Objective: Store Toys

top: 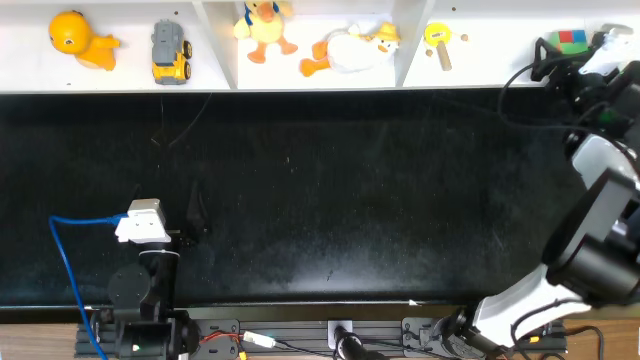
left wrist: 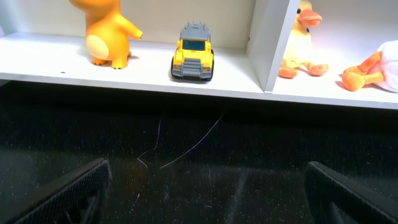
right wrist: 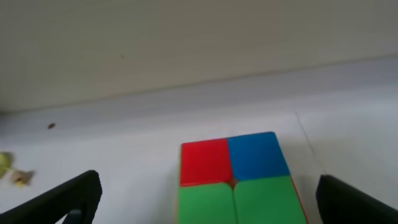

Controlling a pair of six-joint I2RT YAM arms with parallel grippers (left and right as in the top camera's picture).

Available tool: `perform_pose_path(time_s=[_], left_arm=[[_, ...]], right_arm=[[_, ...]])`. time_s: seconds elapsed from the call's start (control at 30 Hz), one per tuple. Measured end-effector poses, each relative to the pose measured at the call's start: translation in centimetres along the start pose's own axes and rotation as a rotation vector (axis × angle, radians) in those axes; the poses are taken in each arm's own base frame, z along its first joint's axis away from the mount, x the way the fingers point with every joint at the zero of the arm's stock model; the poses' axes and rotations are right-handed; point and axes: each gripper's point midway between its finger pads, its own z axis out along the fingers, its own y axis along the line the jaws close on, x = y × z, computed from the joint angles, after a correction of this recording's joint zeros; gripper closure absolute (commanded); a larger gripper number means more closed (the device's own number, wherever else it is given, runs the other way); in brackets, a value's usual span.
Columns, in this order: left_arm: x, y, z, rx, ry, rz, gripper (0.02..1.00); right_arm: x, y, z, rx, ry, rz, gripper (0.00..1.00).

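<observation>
Since every toy in sight sits on the white shelf [top: 300,80], looks close to finished. Counted along it from above: orange plastic duck [top: 80,38] and yellow-and-grey toy truck [top: 171,52] in the left compartment; yellow plush duck [top: 265,28] upright beside white plush duck [top: 352,50] lying on its side in the middle one; yellow toy rattle drum and red, blue and green block cube [top: 570,42] in the right one. With all six shelved, probably only backing the right arm away left to do.

Seen from the right wrist: right gripper [right wrist: 208,208] spread wide, cube resting on the shelf floor between the jaws and apparently touching neither, a spacing unreadable from above. Seen from the left wrist: left gripper [left wrist: 205,196] likewise wide and holding nothing, raised over the black table mat [top: 350,200], facing the truck.
</observation>
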Motion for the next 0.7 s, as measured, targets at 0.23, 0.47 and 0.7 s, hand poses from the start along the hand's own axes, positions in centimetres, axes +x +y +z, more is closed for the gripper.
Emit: perform_pose_path(time_s=[0.23, 0.47, 0.7], left_arm=[[0.0, 0.0, 0.0, 0.0, 0.0, 0.0, 0.02], [0.0, 0.0, 0.0, 0.0, 0.0, 0.0, 0.02], [0.0, 0.0, 0.0, 0.0, 0.0, 0.0, 0.02]], right_arm=[[-3.8, 1.3, -5.0, 0.11, 0.05, 0.073, 0.005], [-2.8, 3.5, -9.2, 0.168, 0.188, 0.142, 0.005], [-2.0, 12.0, -11.2, 0.029, 0.304, 0.024, 0.007]])
